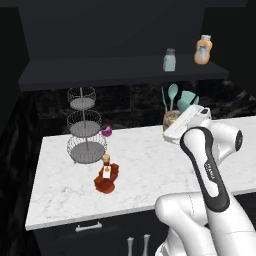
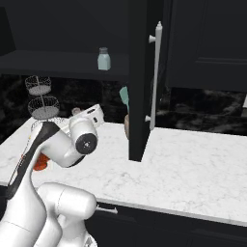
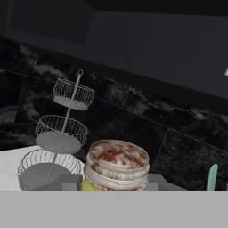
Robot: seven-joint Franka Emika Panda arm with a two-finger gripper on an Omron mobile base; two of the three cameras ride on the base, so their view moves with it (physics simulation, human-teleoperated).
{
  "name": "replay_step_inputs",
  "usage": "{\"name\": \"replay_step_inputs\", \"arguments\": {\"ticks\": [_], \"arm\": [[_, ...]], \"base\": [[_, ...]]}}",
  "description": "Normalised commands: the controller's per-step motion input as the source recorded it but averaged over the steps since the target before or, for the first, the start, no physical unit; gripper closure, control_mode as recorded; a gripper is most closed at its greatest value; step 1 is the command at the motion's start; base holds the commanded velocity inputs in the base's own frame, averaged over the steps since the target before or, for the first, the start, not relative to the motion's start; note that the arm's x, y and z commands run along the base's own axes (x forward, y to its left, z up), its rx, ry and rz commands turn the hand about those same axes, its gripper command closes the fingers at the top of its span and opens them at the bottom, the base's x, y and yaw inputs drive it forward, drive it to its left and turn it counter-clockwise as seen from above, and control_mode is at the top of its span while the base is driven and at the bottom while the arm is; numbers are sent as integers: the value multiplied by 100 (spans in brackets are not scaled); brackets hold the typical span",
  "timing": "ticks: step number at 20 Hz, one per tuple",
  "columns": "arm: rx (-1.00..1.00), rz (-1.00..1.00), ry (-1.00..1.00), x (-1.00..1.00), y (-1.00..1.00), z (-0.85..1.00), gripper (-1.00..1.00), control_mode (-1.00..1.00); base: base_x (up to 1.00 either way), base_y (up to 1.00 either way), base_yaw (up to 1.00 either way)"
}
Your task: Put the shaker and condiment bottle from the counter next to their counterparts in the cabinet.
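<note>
Yellow-green and brown-capped, the shaker (image 3: 116,167) sits seemingly clamped in the gripper (image 3: 114,183) above the table (image 1: 150,165), small, light and rigid, best held round its slick cylindrical body below the cap.

Red-brown narrow-necked sauce bottle (image 1: 106,177) stands upright on white marble tabletop (image 1: 150,165), 5 o'clock of wire stand. Yellow-green shaker, brownish cap (image 3: 116,164), upright, between claw tips.
</note>
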Motion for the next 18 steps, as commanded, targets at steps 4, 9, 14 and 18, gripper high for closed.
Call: {"name": "replay_step_inputs", "arguments": {"ticks": [4, 9, 14, 18], "arm": [[-4, -14, 0, -8, 0, 55, 100, -100], [0, -10, 3, -13, 0, 74, 100, -100], [11, -11, 7, -10, 0, 76, 100, -100], [11, -12, 8, -1, 0, 62, 100, -100]], "base": [[0, 0, 0], [0, 0, 0], [0, 0, 0], [0, 0, 0]]}}
